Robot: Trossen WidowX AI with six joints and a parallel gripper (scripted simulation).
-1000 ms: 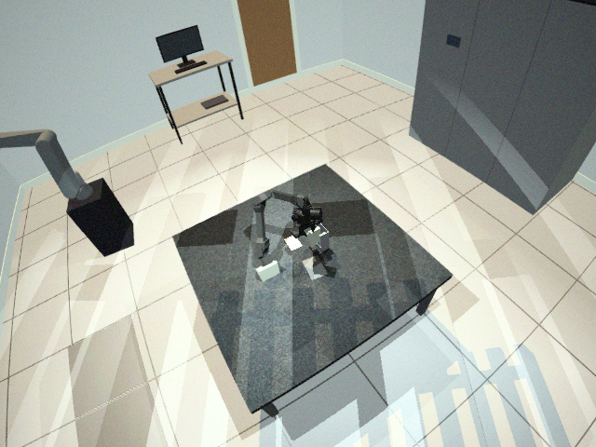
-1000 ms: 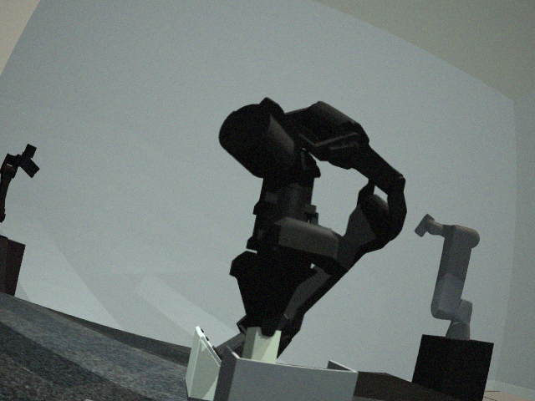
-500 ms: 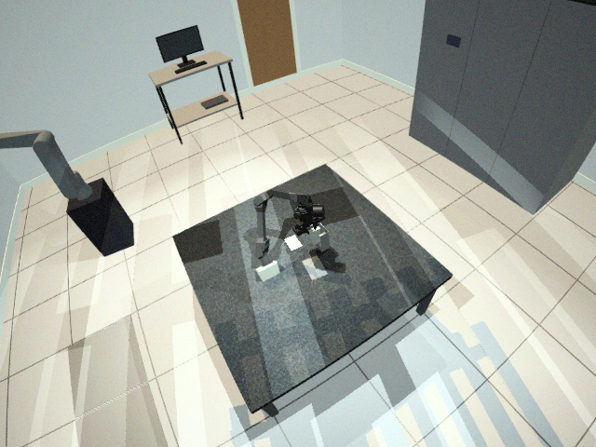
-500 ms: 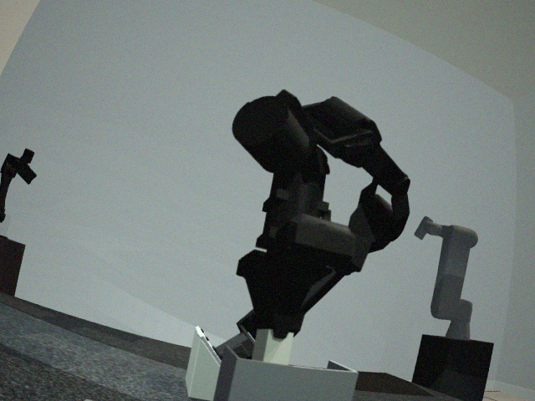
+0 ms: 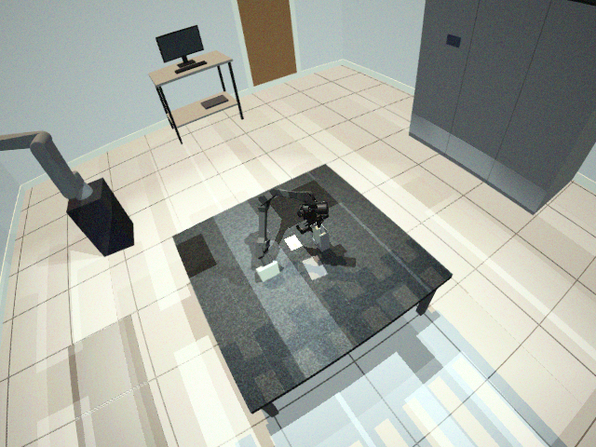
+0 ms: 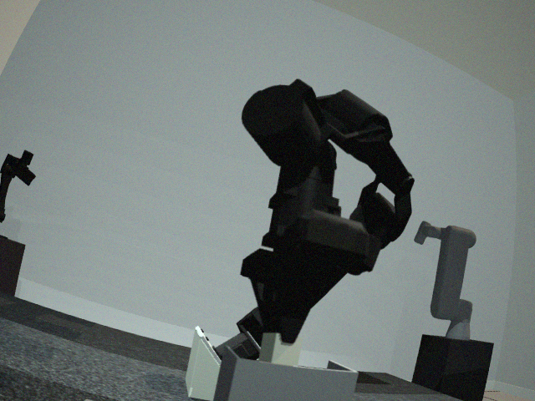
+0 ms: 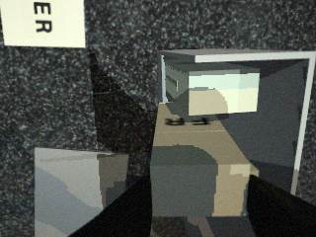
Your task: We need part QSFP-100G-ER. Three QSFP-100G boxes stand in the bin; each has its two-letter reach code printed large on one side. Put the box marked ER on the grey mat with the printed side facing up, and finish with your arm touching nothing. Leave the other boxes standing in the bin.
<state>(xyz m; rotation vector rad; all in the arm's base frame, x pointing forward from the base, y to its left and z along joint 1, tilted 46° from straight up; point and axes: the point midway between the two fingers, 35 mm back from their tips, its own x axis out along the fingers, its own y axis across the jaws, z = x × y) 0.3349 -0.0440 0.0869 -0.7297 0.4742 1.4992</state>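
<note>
My gripper (image 5: 318,227) (image 6: 278,335) (image 7: 197,184) is shut on the top of a pale box (image 6: 282,353) (image 7: 188,143), held upright at the grey bin (image 5: 323,242) (image 6: 298,382) (image 7: 252,56). Its lower part is behind the bin wall in the exterior view. Two dark letters show on its side in the wrist view, too foreshortened to read. Another pale box (image 7: 248,96) stands at the bin's far end, its code unseen. No third box can be made out. The grey mat (image 5: 315,267) (image 7: 64,197) lies beside the bin, with no box on it.
A flat white card (image 5: 292,242) (image 7: 61,25) printed ER lies near the bin. A pale upright panel (image 5: 267,271) (image 6: 201,368) stands nearer the arm's base, left of the bin in the exterior view.
</note>
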